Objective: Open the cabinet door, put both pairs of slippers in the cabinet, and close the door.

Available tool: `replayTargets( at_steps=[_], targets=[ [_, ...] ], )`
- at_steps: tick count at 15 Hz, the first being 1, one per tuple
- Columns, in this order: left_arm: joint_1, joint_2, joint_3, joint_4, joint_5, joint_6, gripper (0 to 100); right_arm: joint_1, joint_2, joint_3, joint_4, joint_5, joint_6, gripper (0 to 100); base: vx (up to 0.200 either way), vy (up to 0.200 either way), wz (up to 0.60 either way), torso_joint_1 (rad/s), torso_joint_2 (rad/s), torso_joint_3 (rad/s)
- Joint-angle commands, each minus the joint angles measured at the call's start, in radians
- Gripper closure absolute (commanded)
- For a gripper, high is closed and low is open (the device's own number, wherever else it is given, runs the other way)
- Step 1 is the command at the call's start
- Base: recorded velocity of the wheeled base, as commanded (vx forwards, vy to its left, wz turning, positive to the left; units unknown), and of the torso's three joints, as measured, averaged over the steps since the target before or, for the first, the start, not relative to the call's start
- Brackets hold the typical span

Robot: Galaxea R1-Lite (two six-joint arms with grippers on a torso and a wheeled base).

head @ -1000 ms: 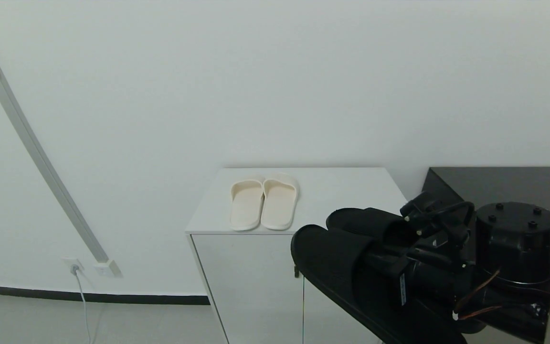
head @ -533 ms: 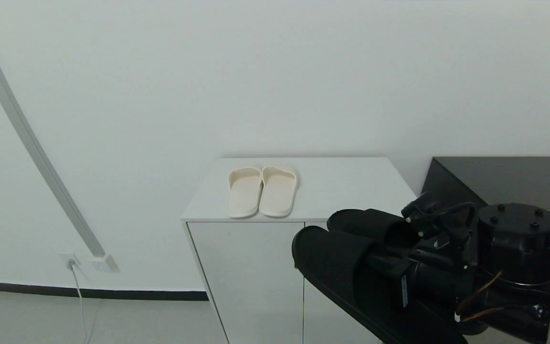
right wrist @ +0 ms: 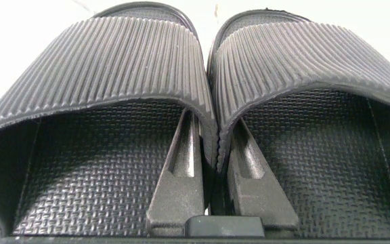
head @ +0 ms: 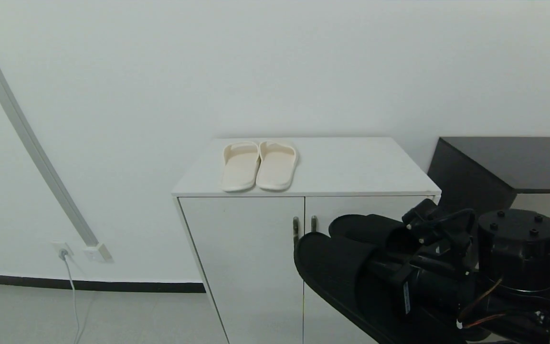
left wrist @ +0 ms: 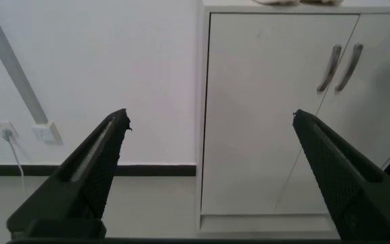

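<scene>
head camera shifted, more of cabinet [head: 241, 248] showing | right gripper [right wrist: 212, 169] clamps black slippers [head: 337, 258] | left gripper [left wrist: 210, 116] wide

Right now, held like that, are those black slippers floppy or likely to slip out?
Probably fairly stiff: the black slippers jut out from the right jaws without sagging. Likely grippy, since their ribbed straps and textured insoles look rubbery. Probably light, one pinch carrying both.

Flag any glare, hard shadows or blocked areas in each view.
Head view: soft even light, no glare on the cabinet; cream slippers cast only a faint shadow; black slippers hide part of the right door. Left wrist view: left pincer dark against the bright cabinet front. Right wrist view: light catches the black slippers' ribbed straps.
</scene>
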Motion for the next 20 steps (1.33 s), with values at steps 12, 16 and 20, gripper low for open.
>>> replayTargets(
  at_steps=[12,16,20],
  targets=[
    [0.0,0.0,0.0,0.0,0.0,0.001,0,0.001,0.007,0.014,-0.012,-0.002,-0.001,100,0.0,0.0,0.0,-0.177,0.51,0.325],
    [0.0,0.002,0.0,0.0,0.0,0.001,0,0.001,0.013,0.016,-0.012,0.0,-0.001,100,0.0,0.0,0.0,-0.11,0.46,0.345],
    [0.0,0.0,0.0,0.0,0.0,0.004,0,0.009,0.007,0.025,-0.014,-0.003,-0.001,100,0.0,0.0,0.0,-0.062,0.44,0.384]
  ],
)
